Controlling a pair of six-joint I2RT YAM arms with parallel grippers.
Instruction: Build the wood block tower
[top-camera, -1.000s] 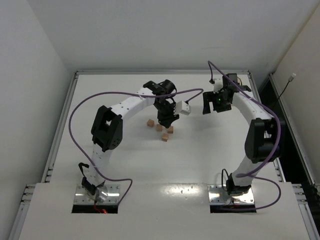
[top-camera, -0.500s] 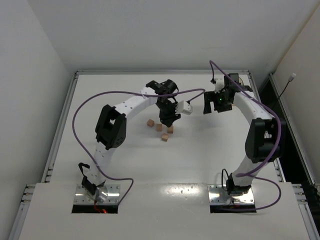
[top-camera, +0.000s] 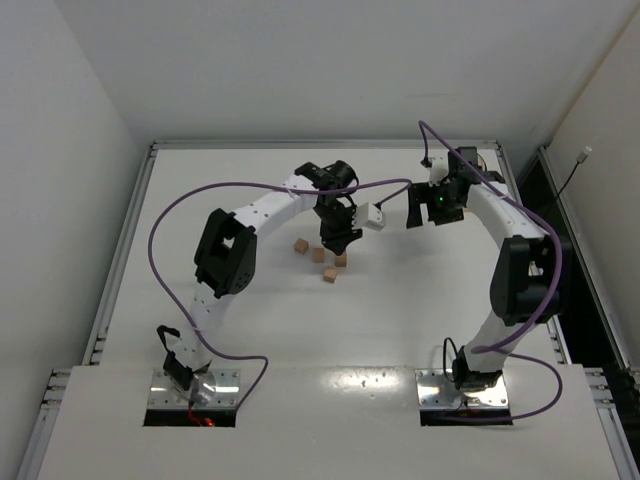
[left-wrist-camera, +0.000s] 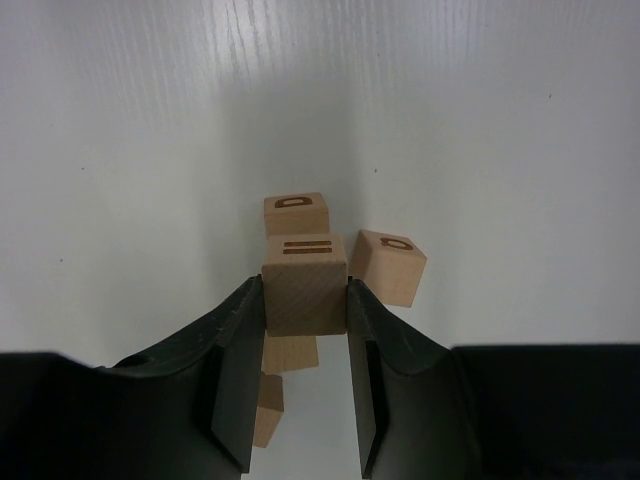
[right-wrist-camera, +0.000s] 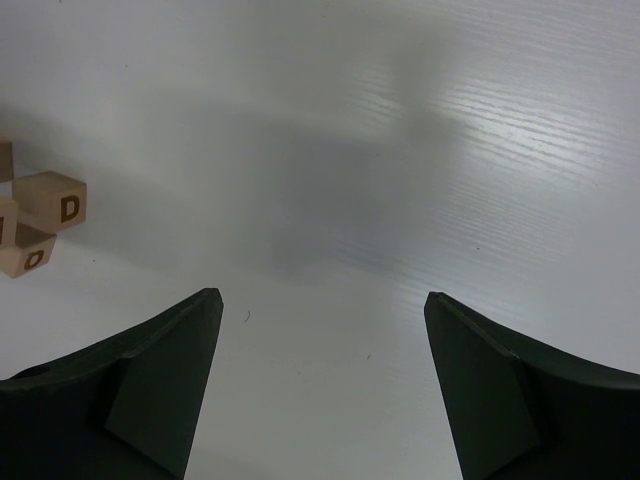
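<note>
One wood block (left-wrist-camera: 304, 285) gripped between fingers of left claw (top-camera: 336, 244), held above other wood blocks (left-wrist-camera: 388, 266) lying close together on white surface (right-wrist-camera: 400, 150), right claw (right-wrist-camera: 320, 300) wide, holding nothing.

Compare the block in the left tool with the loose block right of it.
The gripped block is clamped in the left tool; the loose block lies free on the table. The gripped block faces the camera squarely; the loose block is turned at an angle. The gripped block's top shows two bars; the loose block's shows a rounded letter. Both are light-tan wooden cubes.
</note>
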